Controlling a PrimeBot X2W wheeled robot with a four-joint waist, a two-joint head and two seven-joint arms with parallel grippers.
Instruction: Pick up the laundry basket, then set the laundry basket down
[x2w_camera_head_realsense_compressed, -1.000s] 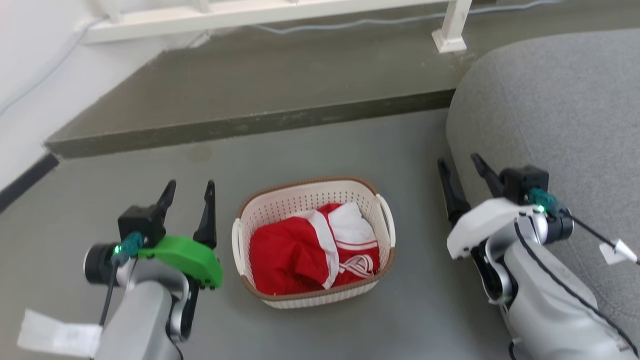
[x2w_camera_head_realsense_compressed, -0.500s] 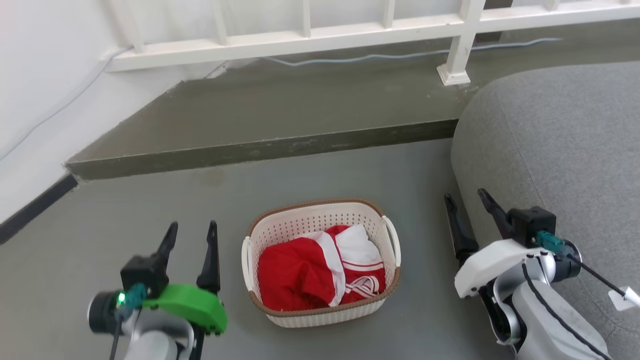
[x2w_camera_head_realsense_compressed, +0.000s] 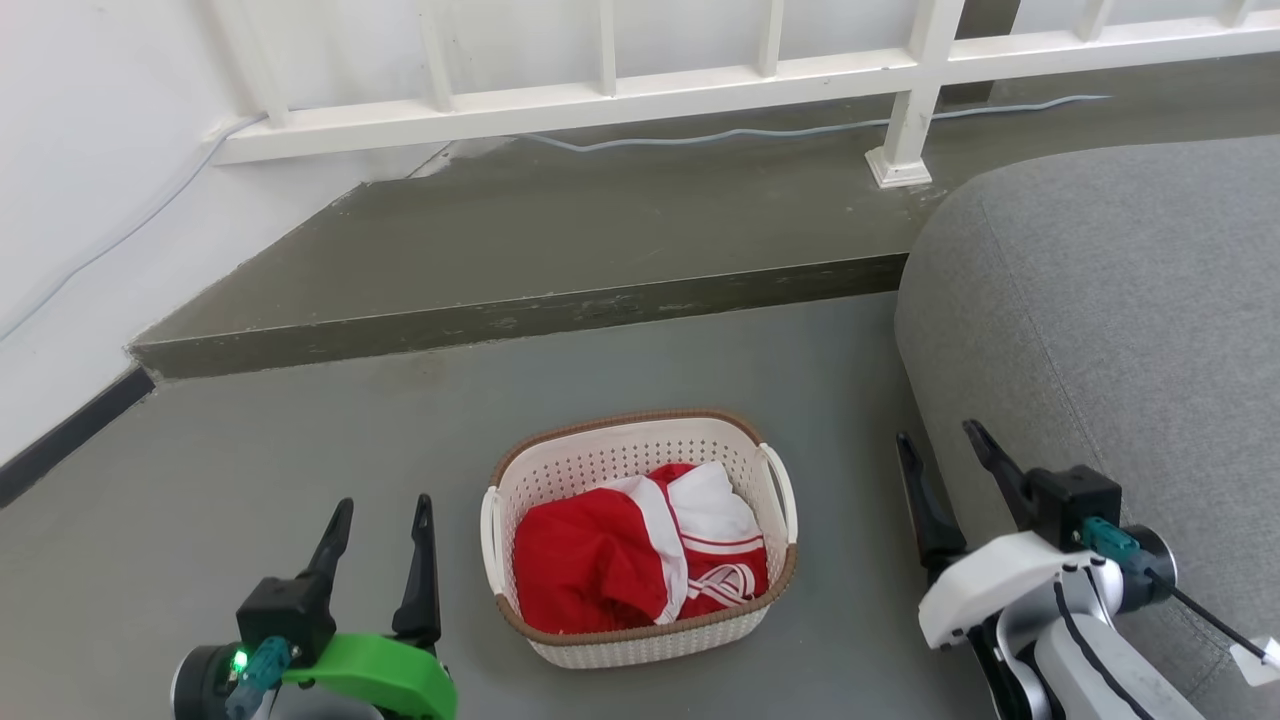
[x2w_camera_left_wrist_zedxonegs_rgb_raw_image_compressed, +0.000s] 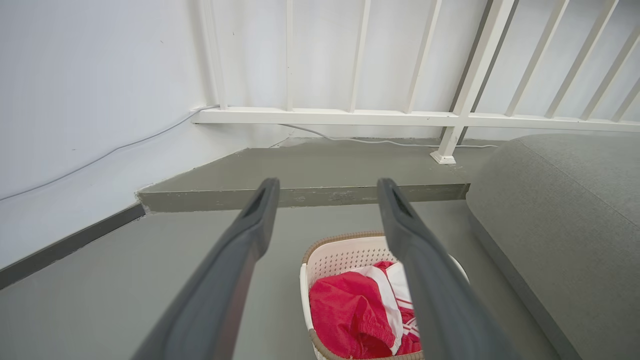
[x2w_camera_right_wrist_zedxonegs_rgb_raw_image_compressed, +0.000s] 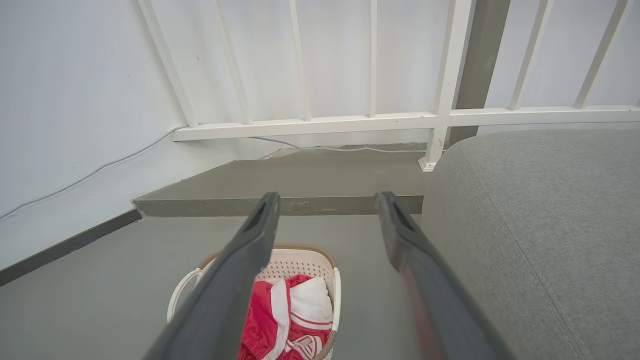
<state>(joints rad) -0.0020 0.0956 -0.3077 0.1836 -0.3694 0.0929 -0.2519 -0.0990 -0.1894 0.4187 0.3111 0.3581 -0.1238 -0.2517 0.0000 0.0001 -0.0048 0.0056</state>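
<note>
Resting upright on grey floor (x2w_camera_head_realsense_compressed: 300, 450): laundry basket (x2w_camera_head_realsense_compressed: 620, 455), loaded with red-and-white clothing (x2w_camera_head_realsense_compressed: 600, 550). Stood flanked by left gripper (x2w_camera_head_realsense_compressed: 384, 502) and right gripper (x2w_camera_head_realsense_compressed: 937, 432), both spread open and empty, touched by neither.

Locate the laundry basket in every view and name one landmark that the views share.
Head view: laundry basket at lower centre on the floor, between the left gripper and the right gripper.
Left wrist view: laundry basket at the bottom, right of centre, partly behind a finger.
Right wrist view: laundry basket at the bottom, left of centre, partly behind a finger.
Shared landmark: the white railing post on the raised step.
</note>
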